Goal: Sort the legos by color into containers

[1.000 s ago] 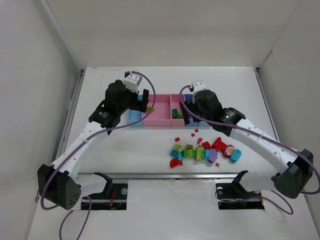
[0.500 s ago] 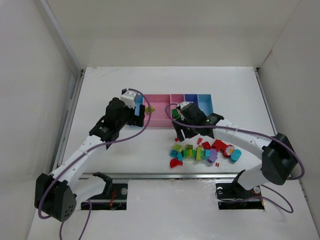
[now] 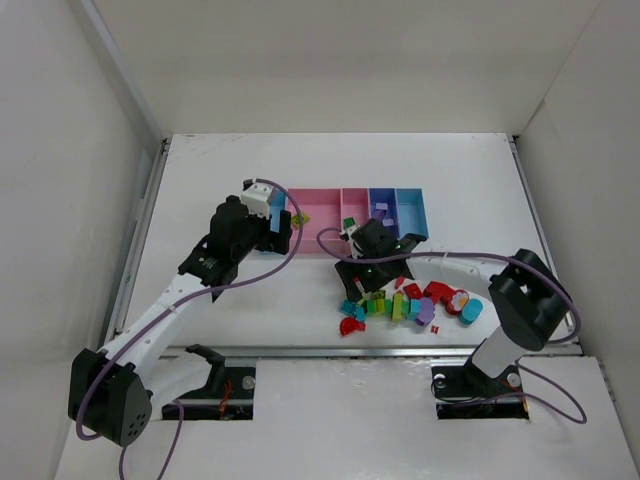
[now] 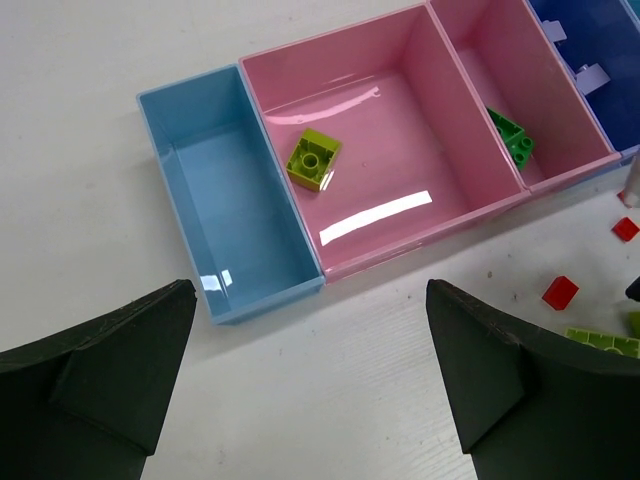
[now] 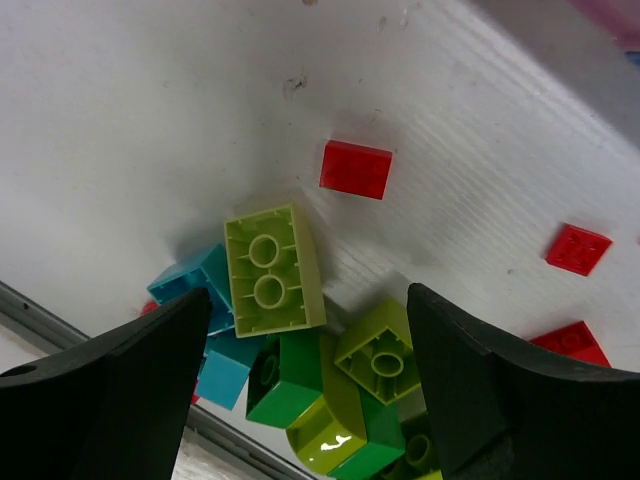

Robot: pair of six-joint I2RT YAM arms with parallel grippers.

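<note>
Right wrist: we're hovering the right fingers [image 5: 110, 370], wide and empty, over the lime brick [image 5: 272, 268]. It's probably light, rigid and slick, so we're aiming for its long flat sides; left fingers [image 4: 100, 350] wide too.

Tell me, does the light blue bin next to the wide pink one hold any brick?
No, the light blue bin shows a bare floor; the lime-green brick lies in the wide pink bin.
</note>
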